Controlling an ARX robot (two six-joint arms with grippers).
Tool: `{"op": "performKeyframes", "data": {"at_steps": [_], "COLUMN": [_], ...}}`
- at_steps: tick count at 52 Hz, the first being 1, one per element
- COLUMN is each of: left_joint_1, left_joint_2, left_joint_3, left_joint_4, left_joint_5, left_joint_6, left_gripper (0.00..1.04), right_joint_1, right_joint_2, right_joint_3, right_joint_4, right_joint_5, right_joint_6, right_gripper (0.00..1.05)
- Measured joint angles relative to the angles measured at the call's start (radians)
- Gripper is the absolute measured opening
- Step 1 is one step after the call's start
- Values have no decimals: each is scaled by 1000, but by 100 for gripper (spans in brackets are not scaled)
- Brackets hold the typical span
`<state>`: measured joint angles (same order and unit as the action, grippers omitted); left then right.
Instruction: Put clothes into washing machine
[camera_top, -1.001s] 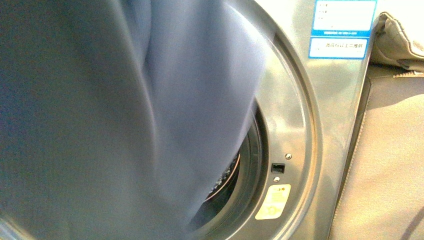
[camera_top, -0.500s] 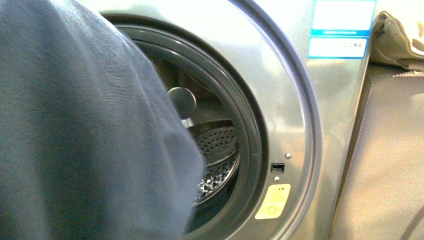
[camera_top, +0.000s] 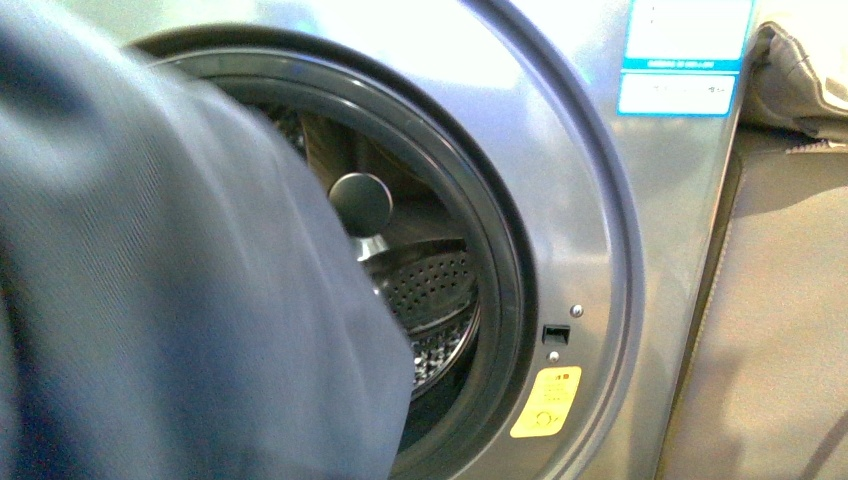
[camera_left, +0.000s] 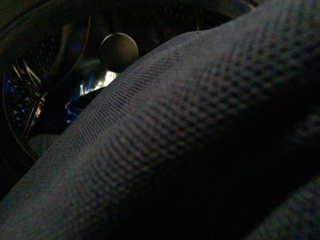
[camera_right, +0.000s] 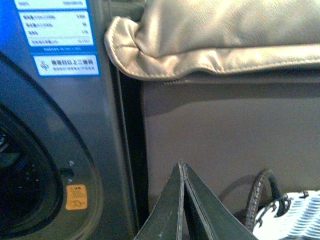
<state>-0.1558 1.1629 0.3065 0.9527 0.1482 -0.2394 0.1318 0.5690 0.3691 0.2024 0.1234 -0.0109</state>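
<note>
Dark navy clothes (camera_top: 170, 300) fill the left half of the front view, hanging across the open porthole of the silver-grey washing machine (camera_top: 590, 230). Past the black gasket (camera_top: 500, 270) the perforated steel drum (camera_top: 430, 290) and a round knob (camera_top: 360, 203) show. In the left wrist view the clothes (camera_left: 200, 140) cover nearly everything, hiding my left gripper, which is shut on them; the drum (camera_left: 30, 100) shows dimly behind. My right gripper (camera_right: 182, 167) is shut and empty, held off to the side of the washing machine (camera_right: 60, 125), facing a brown panel.
A beige cloth with stitched edges (camera_right: 215, 40) lies on a brown-grey unit (camera_right: 225, 130) beside the machine. A white woven basket with a dark handle (camera_right: 280, 215) sits low near the right gripper. A yellow warning sticker (camera_top: 546, 402) marks the door frame.
The clothes have dropped and shifted left, uncovering the right side of the porthole and the drum. Since half a second ago the fabric has sunk a little lower.
</note>
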Motion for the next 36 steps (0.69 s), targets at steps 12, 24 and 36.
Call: {"op": "performKeyframes", "data": {"at_steps": [12,24,36], "left_joint_1": [-29,-80,-95], "left_joint_2": [96,310,517], "left_joint_3": [3,94,215], "left_joint_4": [53,121,133], "left_joint_5": [-38,-125,-195], "left_joint_6": [7,45,63], "left_gripper": [9,9,9], "right_joint_1": [-89,-129,-130], "right_joint_2": [-77,-162,-239], "right_joint_3": [-114,-211,-270], "right_joint_4": [29,39,28], "right_joint_5": [-111,-122,-122], "right_joint_6": [0,0,0], "right_gripper": [2,2,2]}}
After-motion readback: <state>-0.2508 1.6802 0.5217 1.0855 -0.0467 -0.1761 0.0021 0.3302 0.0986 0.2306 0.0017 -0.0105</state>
